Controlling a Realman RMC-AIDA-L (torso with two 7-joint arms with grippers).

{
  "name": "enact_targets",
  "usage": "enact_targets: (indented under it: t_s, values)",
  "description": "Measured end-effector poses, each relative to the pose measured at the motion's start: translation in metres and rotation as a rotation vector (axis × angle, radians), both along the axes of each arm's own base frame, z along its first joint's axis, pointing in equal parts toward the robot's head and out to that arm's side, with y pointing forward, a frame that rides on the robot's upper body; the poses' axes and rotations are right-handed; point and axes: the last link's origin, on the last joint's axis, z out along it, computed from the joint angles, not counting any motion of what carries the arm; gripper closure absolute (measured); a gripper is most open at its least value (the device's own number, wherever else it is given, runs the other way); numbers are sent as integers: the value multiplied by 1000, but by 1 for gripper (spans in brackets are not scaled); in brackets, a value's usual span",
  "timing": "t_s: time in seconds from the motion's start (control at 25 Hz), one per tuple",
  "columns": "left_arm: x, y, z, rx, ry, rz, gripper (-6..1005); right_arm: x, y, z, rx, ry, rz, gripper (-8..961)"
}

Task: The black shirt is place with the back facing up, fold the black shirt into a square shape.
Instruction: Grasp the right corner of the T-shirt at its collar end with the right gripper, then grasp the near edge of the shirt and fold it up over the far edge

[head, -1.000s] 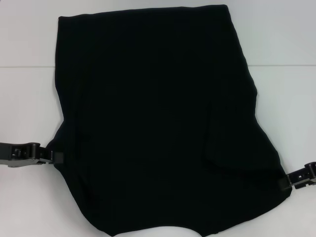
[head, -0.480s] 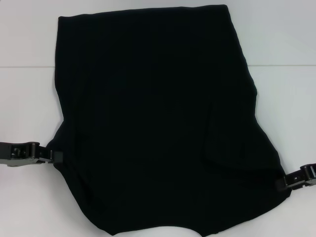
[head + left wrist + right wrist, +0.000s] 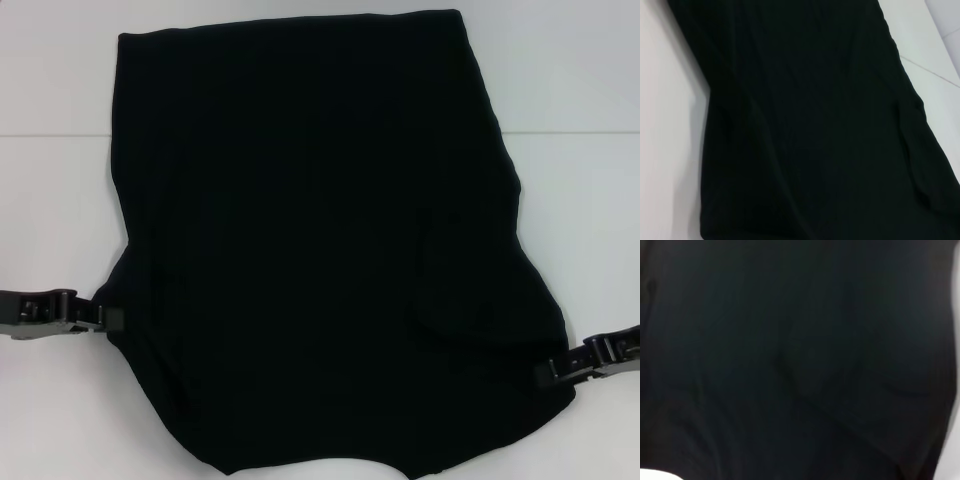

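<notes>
Your left gripper point(image 3: 112, 319) and right gripper point(image 3: 548, 372) meet opposite edges of the large black soft-cloth shirt point(image 3: 320, 250) spread between them; grip unclear. Thin pinches could slip, skewing your fold.

The black shirt point(image 3: 320, 240) is lying flat across the middle of the table point(image 3: 50, 180). The left gripper point(image 3: 108, 320) is sitting at its near left edge, the right gripper point(image 3: 553, 371) at its near right edge.
</notes>
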Motion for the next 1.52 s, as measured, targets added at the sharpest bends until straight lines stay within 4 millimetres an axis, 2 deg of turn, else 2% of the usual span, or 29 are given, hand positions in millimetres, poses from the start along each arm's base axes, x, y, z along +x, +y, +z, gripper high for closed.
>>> enact_targets:
  t_s: [0.52, 0.96, 1.08, 1.28, 1.52]
  values:
    - [0, 0, -1, 0, -2, 1, 937, -11, 3, -9, -10, 21, 12, 340]
    - [3, 2, -1, -3, -2, -11, 937, -14, 5, -10, -8, 34, 17, 578]
    - [3, 2, -1, -7, -2, -15, 937, -15, 5, -9, -5, 37, 14, 782]
    - [4, 0, -2, -26, 2, -23, 937, -13, 0, -6, -17, 51, -12, 897]
    - [5, -11, 1, -94, -2, -30, 937, -10, -14, 4, -40, 65, -62, 895]
